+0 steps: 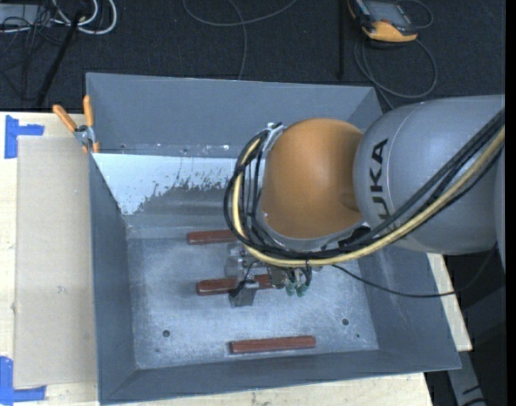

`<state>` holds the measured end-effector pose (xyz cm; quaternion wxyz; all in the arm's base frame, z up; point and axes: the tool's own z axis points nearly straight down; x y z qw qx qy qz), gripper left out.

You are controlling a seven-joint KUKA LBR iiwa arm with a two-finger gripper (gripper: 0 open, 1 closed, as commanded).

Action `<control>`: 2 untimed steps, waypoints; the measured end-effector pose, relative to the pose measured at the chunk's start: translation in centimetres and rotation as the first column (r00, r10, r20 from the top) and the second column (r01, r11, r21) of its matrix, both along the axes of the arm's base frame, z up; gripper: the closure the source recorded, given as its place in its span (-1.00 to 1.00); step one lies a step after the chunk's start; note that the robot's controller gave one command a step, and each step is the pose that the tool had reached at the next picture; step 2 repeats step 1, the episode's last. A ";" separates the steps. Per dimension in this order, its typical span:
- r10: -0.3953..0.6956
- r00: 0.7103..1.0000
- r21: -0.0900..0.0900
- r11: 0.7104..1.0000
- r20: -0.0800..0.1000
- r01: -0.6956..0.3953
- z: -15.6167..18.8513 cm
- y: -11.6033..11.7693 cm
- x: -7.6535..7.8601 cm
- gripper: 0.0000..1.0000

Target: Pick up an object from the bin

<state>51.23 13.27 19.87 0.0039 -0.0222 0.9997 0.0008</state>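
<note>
Middle brown stick (214,287) under hand (244,291)

One brown flat stick (210,237) lies near the back slope of the bin (156,311); a second brown stick (272,343) lies near its front wall. Outside, an orange-and-black device (383,22) and cables (216,7) rest on the dark floor (283,49).

Robotics lab: KUKA arm (427,176) with bundled cables (238,214) reaching over grey metal bin (199,117); loose cables (96,11) on dark floor (283,49) beyond bin's far wall.

Claw (244,291) seemingly on the middle brown stick (211,287).
</note>
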 end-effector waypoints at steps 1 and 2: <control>0.271 0.962 -0.001 0.962 -0.006 -0.271 16.3 -3.3 -1.8 1.00; 0.271 0.962 -0.001 0.962 -0.006 -0.271 16.3 -3.3 -1.8 1.00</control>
